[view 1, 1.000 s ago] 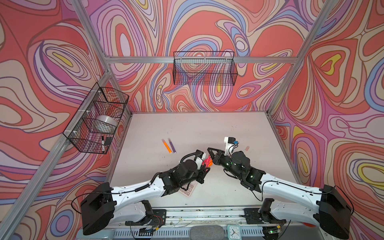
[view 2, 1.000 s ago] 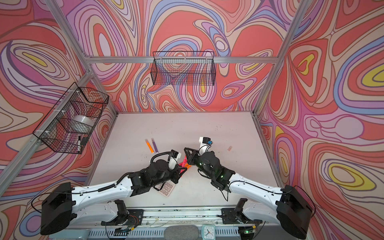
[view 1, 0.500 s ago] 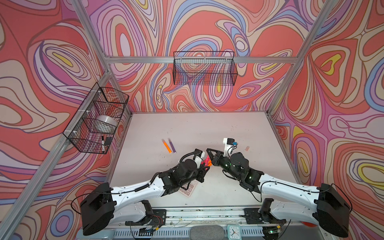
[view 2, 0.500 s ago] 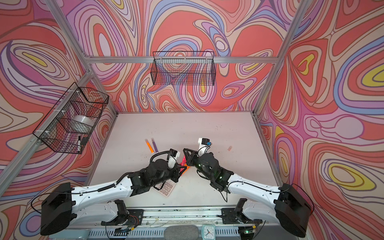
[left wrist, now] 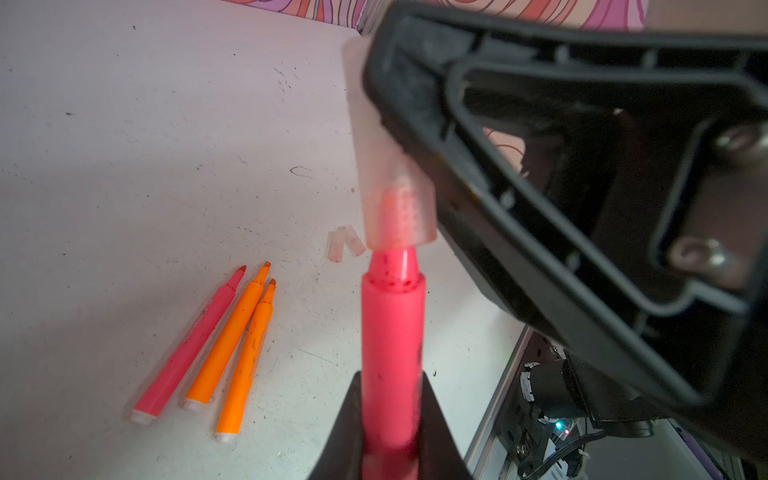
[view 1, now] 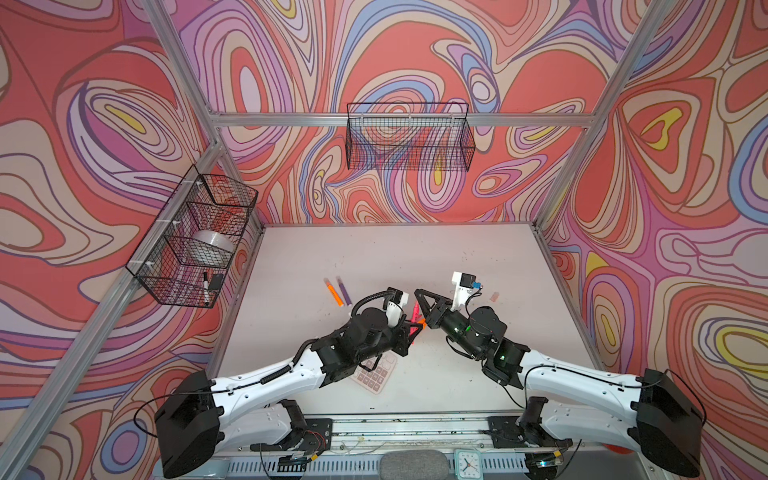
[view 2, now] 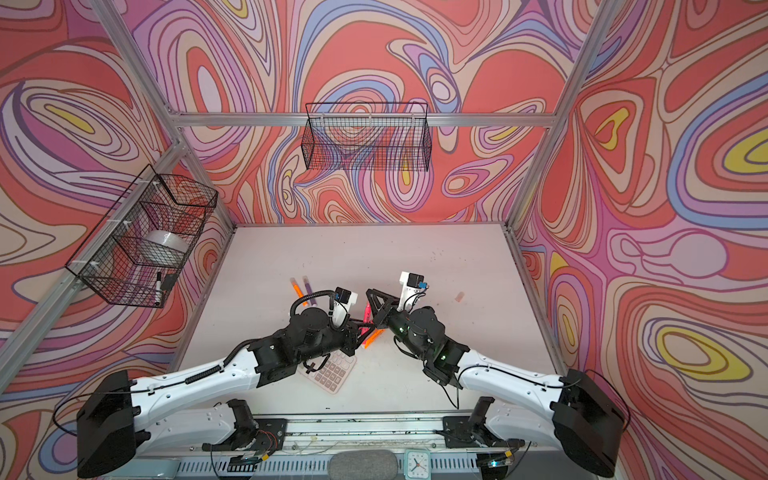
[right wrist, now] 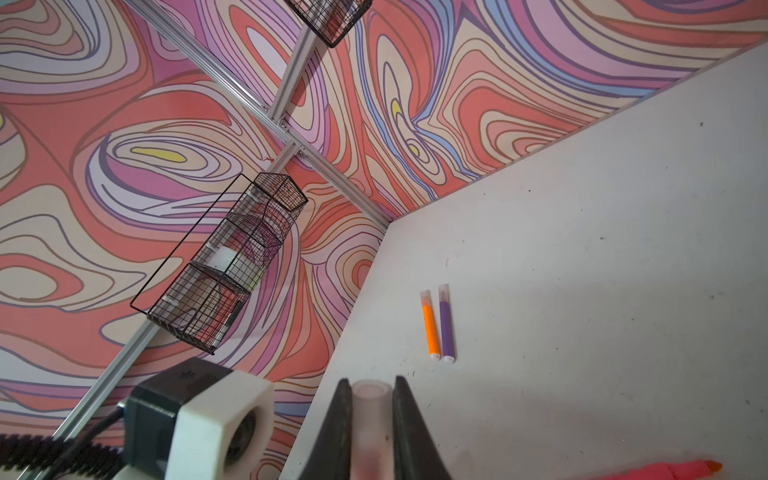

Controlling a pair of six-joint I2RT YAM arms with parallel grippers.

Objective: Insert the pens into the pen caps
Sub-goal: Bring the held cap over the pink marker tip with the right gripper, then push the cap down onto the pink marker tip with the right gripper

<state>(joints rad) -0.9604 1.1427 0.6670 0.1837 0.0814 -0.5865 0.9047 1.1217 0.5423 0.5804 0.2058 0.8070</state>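
Observation:
My left gripper (left wrist: 390, 378) is shut on a neon pink pen (left wrist: 390, 332), which points away from it. My right gripper (right wrist: 371, 384) is shut on a pale translucent pen cap (right wrist: 371, 415). In the left wrist view the pen's tip sits just inside the mouth of the cap (left wrist: 395, 199), and the pen's cone and collar are outside. In a top view the two grippers meet at mid-table around the pink pen (view 1: 415, 309). One pink pen (left wrist: 191, 345) and two orange pens (left wrist: 228, 336) lie uncapped on the table, with two loose caps (left wrist: 343, 245) beside them.
A capped orange pen (view 1: 333, 293) and a capped purple pen (view 1: 344, 291) lie left of centre. A loose cap (view 1: 493, 296) lies to the right. A calculator (view 1: 374, 376) sits under the left arm. Wire baskets hang on the left wall (view 1: 195, 237) and the back wall (view 1: 409, 137).
The right gripper has risen slightly. Both grips are unchanged.

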